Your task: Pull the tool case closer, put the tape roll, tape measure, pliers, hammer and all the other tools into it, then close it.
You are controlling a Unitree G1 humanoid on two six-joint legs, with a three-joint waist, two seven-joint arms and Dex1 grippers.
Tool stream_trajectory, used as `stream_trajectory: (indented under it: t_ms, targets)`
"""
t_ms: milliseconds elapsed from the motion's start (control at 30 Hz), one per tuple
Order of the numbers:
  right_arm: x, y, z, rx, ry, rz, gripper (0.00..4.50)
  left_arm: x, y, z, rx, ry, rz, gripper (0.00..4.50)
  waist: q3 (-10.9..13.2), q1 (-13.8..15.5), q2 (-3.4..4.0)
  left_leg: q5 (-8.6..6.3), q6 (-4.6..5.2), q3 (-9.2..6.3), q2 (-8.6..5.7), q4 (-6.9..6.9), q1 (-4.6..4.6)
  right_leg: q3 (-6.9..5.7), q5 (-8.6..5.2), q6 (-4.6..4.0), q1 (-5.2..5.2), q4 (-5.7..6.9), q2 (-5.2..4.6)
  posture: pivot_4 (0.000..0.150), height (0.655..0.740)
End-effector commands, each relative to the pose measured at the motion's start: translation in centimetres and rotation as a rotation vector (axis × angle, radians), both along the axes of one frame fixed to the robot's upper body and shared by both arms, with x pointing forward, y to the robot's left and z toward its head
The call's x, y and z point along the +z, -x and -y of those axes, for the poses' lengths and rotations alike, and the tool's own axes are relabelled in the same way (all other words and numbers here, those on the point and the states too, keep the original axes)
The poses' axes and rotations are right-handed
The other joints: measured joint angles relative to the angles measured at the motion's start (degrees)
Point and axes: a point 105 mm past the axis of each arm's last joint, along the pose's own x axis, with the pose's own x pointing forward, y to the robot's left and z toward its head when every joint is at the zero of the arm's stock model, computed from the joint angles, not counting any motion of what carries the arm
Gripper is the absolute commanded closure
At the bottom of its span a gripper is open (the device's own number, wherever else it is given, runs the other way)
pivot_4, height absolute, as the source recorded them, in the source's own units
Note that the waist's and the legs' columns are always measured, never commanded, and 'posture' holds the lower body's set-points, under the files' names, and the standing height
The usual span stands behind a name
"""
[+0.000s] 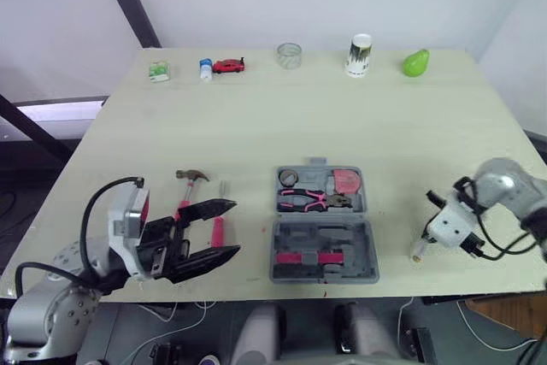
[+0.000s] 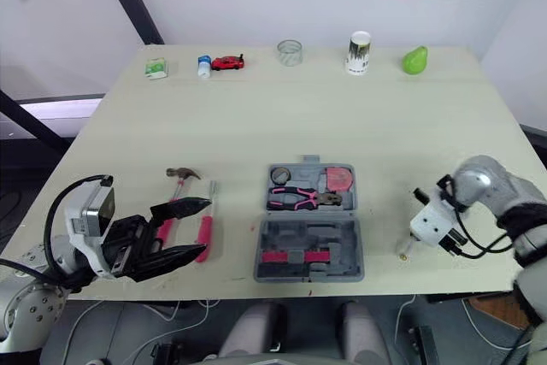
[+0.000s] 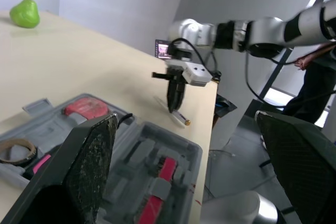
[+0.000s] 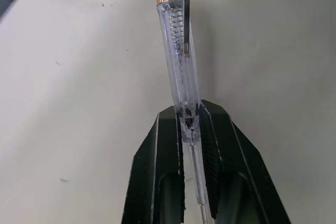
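The grey plastic tool case [image 1: 363, 250] lies open and flat on the pale wooden table [image 1: 256, 126], between the two pincers and close to the front edge. Its far half holds the brown tape roll [image 1: 288, 179], the pink-handled pliers [image 1: 309, 201] and the pink tape measure [image 1: 346, 180]. A pink-and-black tool [image 1: 303, 257] sits in the moulding of the near half.

The left gripper [image 1: 237, 228] hovers just left of the case, its two black fingers spread wide with nothing gripped. In the head views, the pink-handled screwdriver [image 1: 219, 228] lies on the table in line with the gap between those fingers. The pink-handled hammer [image 1: 185, 196] lies just left of it, steel head farthest from the pincer.

The right gripper [image 4: 190, 121] is near the case's other side. It is pinching a clear plastic tester screwdriver [image 4: 178, 51] where the barrel meets the metal shaft. The brass cap points away from the wrist, and a coil spring shows inside the barrel.

Well away from both pincers, along the back edge, stand:
- a small green box [image 1: 158, 71]
- a blue-capped white bottle [image 1: 206, 69]
- a red toy car [image 1: 229, 65]
- a clear glass [image 1: 290, 55]
- a white printed can [image 1: 360, 55], its lettering too small to read
- a green pear [image 1: 415, 63]
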Motion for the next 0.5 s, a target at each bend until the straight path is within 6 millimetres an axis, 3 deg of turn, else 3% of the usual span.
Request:
stream_trajectory:
  t_ms: [33,167,333,500]
  targets:
    - [4.1,-0.2,0.0,-0.301,-0.176,0.118,4.47,0.6,0.3,0.1,-0.010,0.015,0.028,0.00,0.0,-0.4,0.05,0.00,0.00,0.00,0.01,-0.01,-0.01,0.01,0.00,0.00,-0.01,0.03,0.01,0.150,0.7400]
    - [5.4,2.4,-0.7,-0.765,-0.361,0.094,4.47,0.4,0.1,0.1,-0.017,0.019,0.021,0.00,0.0,0.1,0.10,-0.01,0.02,-0.17,0.05,-0.09,-0.03,-0.13,-0.02,-0.02,-0.04,0.04,0.16,0.150,0.7400]
    - [3.6,5.1,-1.5,-1.362,-0.496,-0.070,4.47,0.3,-0.4,0.1,-0.037,0.025,0.017,0.00,-0.1,-0.2,0.03,-0.01,0.01,-0.11,0.04,0.02,-0.01,-0.02,0.00,0.01,-0.02,0.07,0.27,0.150,0.7400]
    - [2.2,5.1,-2.6,-1.673,-0.570,-0.133,4.47,0.1,-0.7,0.1,-0.054,0.030,0.016,0.00,-0.2,-0.2,-0.10,0.01,0.02,-0.02,-0.02,0.08,-0.04,0.06,0.00,0.02,-0.03,0.06,0.24,0.150,0.7400]
